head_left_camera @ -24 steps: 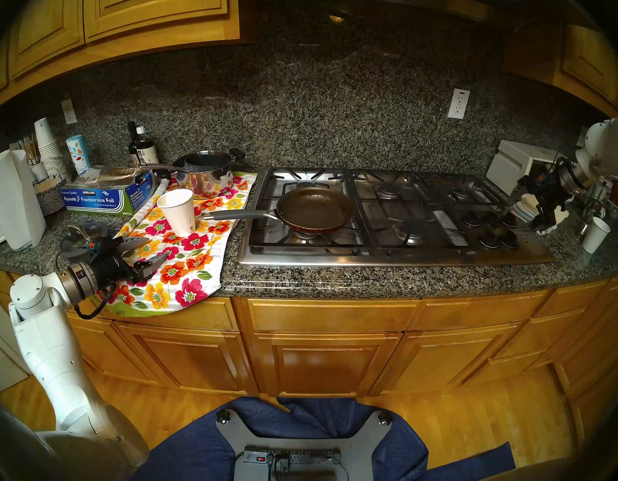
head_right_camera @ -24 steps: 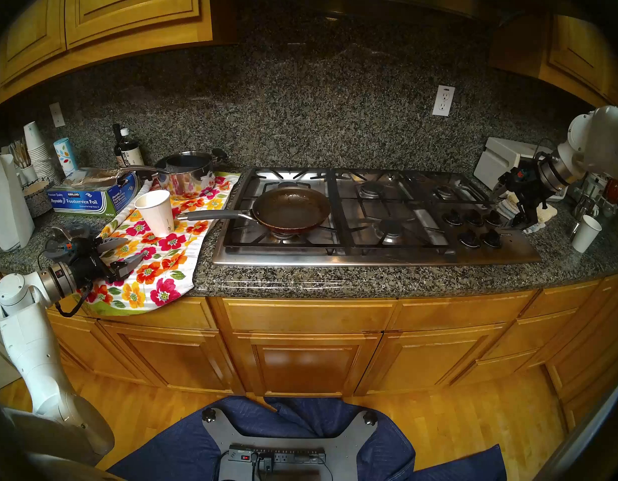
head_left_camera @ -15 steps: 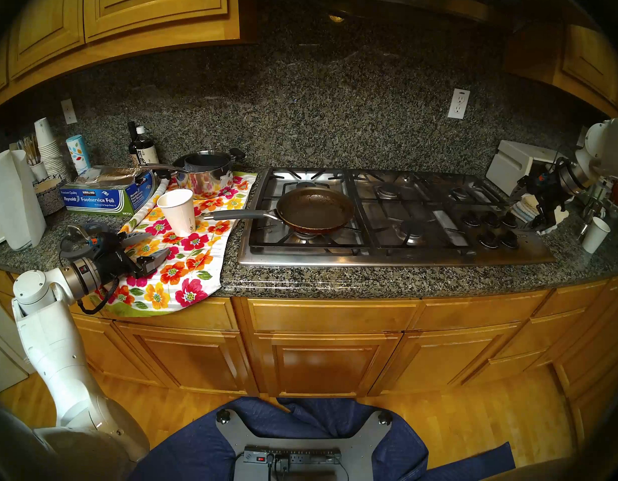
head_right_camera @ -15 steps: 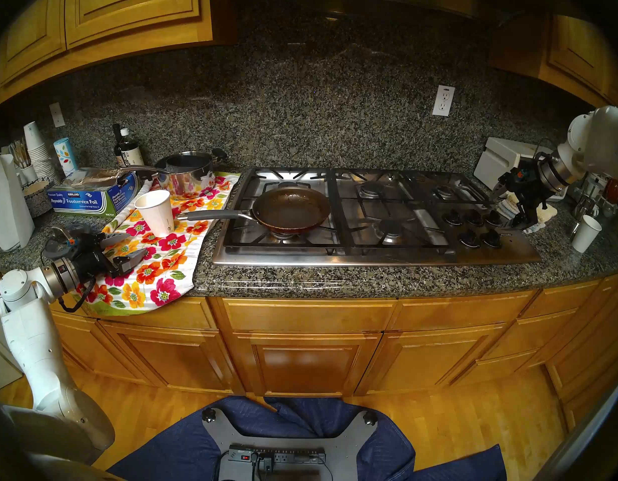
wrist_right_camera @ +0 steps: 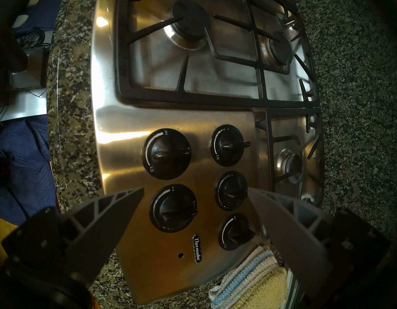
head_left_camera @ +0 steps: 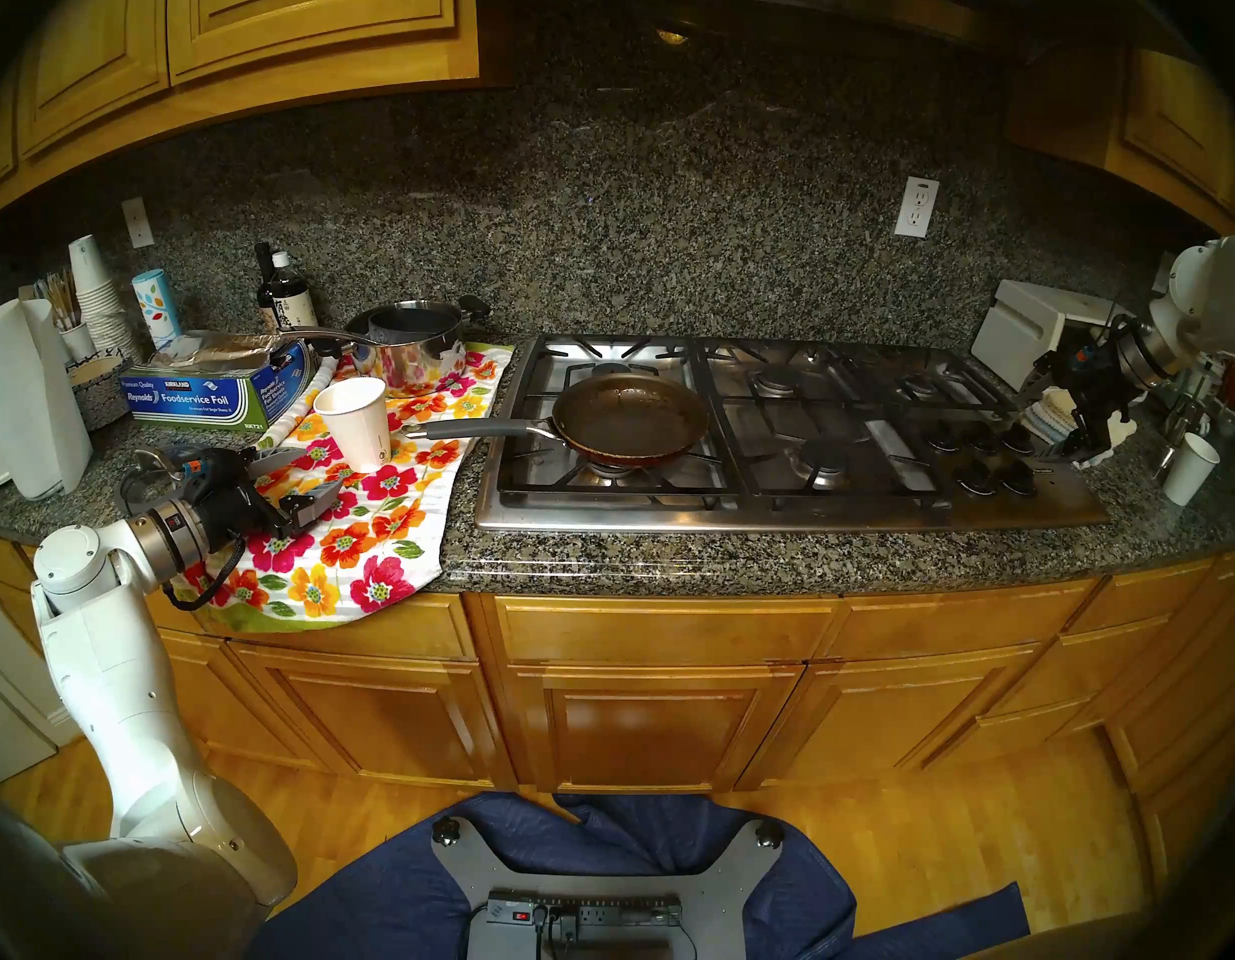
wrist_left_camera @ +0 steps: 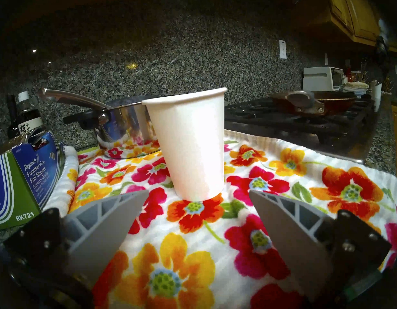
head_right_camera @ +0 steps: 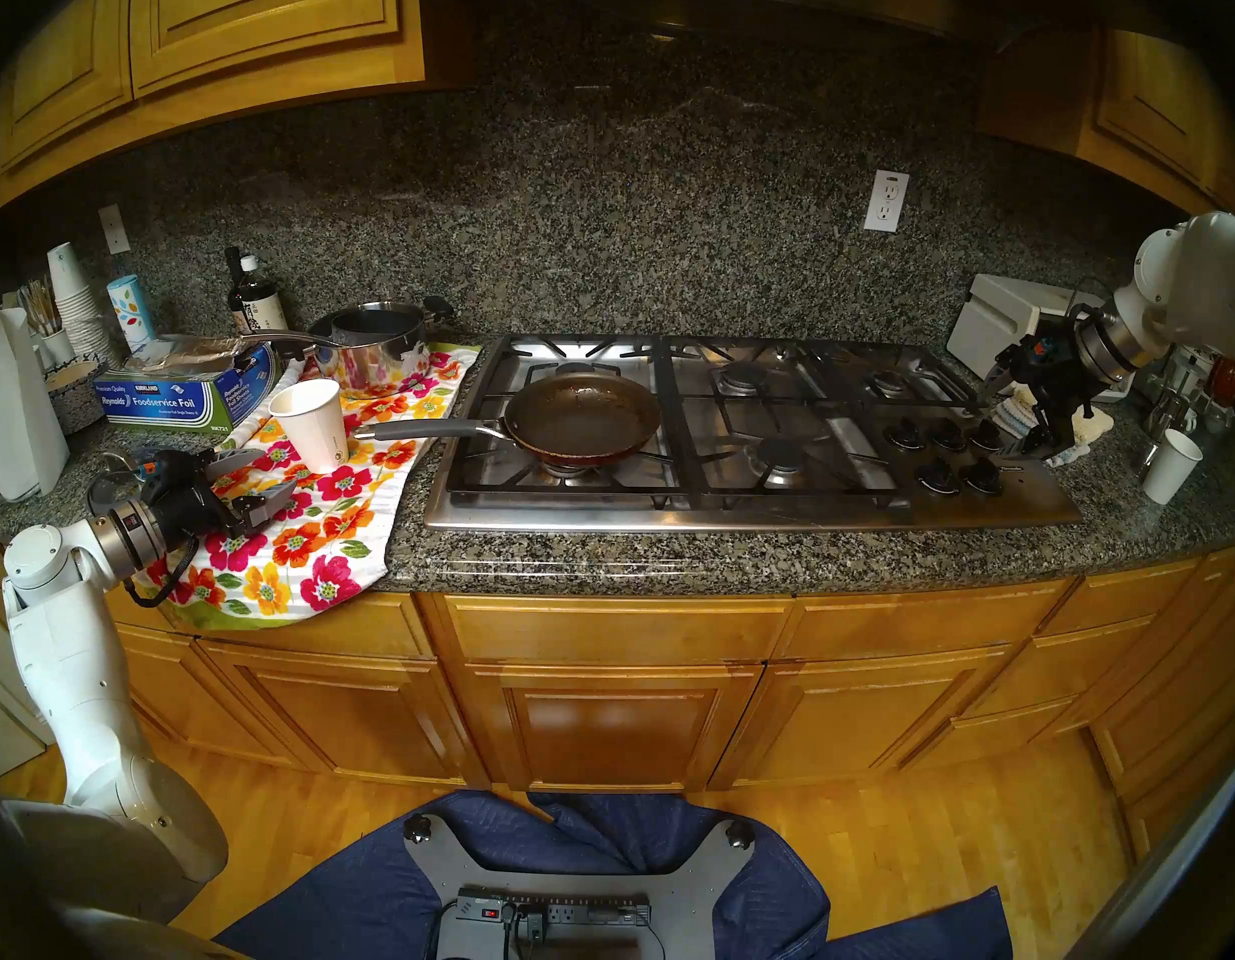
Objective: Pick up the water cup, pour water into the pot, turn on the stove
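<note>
The white paper water cup (head_left_camera: pixel 354 422) stands upright on a floral towel, left of the stove; it also shows in the right head view (head_right_camera: pixel 309 422). My left gripper (head_left_camera: pixel 323 471) is open and empty, low over the towel, just short of the cup. In the left wrist view the cup (wrist_left_camera: pixel 188 145) stands ahead, between the open fingers (wrist_left_camera: pixel 117 217). The frying pan (head_left_camera: pixel 632 418), dark inside and red outside, sits on the front left burner of the steel stove (head_left_camera: pixel 843 512), handle pointing left. My right gripper (head_left_camera: pixel 1044 425) is open above the black knobs (wrist_right_camera: pixel 166 154).
A steel saucepan (head_left_camera: pixel 410 345) stands behind the cup. A foil box (head_left_camera: pixel 199 394), a stack of cups (head_left_camera: pixel 95 300), a blue tumbler (head_left_camera: pixel 156 307) and a paper towel roll (head_left_camera: pixel 25 397) crowd the left. Another white cup (head_left_camera: pixel 1189 467) and folded cloths (wrist_right_camera: pixel 248 277) lie right of the stove.
My left gripper has moved up and to the right over the towel, closer to the cup, still open. The right arm has not moved.
</note>
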Motion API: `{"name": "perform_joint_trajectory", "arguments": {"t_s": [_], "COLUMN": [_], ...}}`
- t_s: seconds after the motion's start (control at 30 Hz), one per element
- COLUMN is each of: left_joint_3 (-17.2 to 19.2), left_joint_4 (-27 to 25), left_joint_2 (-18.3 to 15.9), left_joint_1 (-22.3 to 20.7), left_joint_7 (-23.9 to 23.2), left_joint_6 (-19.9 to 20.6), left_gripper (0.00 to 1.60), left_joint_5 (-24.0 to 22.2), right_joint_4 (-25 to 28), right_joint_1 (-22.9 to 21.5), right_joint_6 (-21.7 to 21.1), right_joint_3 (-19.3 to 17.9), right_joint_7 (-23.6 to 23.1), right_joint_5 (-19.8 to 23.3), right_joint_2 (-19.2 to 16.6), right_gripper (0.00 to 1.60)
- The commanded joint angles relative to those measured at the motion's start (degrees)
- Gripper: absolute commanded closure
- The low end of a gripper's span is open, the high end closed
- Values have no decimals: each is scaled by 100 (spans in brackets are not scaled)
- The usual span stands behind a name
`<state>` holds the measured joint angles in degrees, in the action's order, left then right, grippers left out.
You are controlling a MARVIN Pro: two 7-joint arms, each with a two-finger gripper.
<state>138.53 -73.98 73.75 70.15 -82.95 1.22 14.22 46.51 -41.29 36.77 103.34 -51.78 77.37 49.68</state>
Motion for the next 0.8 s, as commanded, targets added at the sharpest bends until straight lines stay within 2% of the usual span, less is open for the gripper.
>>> {"name": "perform_joint_trajectory", "arguments": {"t_s": [0.0,0.77], "left_joint_3": [-24,-270], "left_joint_4": [53,605], "left_joint_2": [-70,-111], "left_joint_1": [-351,-775], "left_joint_7": [-15,161], "left_joint_6": [-5,-76], "left_gripper": [0,0], "left_joint_5": [-168,-200], "right_joint_4": [-113,-113], "right_joint_1": [-153,-152], "right_joint_6": [3,3], "right_joint_3": [4,4], "right_joint_7": [9,10], "right_joint_5": [6,7], "right_joint_2": [20,21], "right_gripper": [0,0]}}
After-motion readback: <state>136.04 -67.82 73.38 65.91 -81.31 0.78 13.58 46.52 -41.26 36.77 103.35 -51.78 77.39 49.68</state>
